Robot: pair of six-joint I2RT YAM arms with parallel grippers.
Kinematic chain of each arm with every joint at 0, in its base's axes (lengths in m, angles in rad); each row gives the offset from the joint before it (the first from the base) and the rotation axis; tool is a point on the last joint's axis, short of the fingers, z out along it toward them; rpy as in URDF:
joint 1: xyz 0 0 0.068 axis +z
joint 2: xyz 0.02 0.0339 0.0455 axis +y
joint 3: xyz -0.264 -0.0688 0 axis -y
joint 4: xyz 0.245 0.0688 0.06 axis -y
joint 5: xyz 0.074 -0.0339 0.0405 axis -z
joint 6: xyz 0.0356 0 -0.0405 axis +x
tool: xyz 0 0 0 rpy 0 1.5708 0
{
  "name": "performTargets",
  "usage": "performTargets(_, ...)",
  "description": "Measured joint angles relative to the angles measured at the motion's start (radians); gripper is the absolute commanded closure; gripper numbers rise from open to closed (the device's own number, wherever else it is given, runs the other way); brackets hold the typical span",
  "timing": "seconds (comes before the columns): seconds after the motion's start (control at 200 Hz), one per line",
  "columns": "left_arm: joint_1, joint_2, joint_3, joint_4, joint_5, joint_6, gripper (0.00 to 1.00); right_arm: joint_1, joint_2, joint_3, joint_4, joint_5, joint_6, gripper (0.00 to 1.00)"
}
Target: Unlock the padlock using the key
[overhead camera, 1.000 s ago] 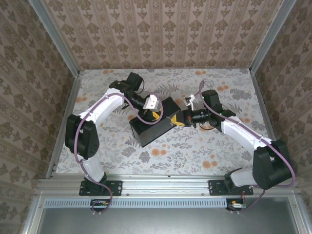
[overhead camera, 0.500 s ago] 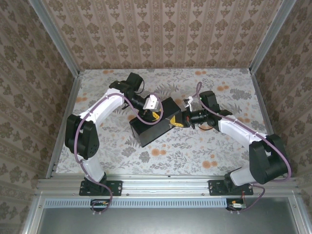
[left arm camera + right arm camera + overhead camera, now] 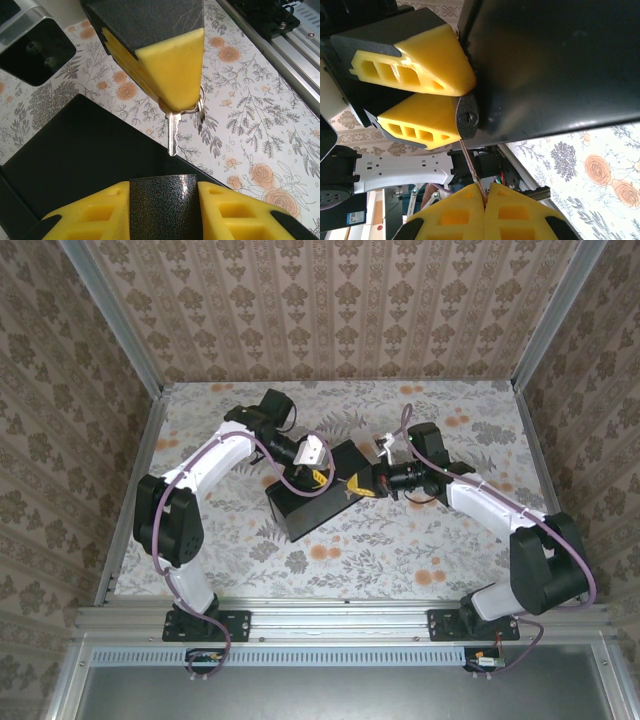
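The right gripper (image 3: 484, 190) is pressed fully together. The key (image 3: 469, 161) is pinched by its head between the pads, so that the thin blade is left free and pointed at the lock. A ring with a second key is seen hanging from the same grip in the left wrist view.

The left gripper (image 3: 162, 194) is partly closed, and the padlock (image 3: 162, 204), a dark speckled body, is clamped between its yellow pads. The lock is held off the table with its keyhole face turned toward the right gripper, presumably so that it is steadied while the key is lined up. The tip of the key is seen just short of that face and is not judged to be in the keyhole yet.

The two grippers are met over the right end of the black box (image 3: 305, 508), near the middle of the table. The box's wall lies just beside the padlock on the right in the right wrist view, so little room is left there for a sideways correction. To the right and on the near side, the flowered cloth (image 3: 420, 550) is open for the right arm to be drawn back along the key's line. The patterned walls (image 3: 60, 440) and the near rail (image 3: 340, 620) are well apart from the work.
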Motion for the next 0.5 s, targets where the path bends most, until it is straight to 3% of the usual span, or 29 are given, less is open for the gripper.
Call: performTargets(0.5,0.0,0.0,0.0,-0.003,0.001,0.001,0.68,0.018,0.04,0.032,-0.029,0.002,-0.03,0.99)
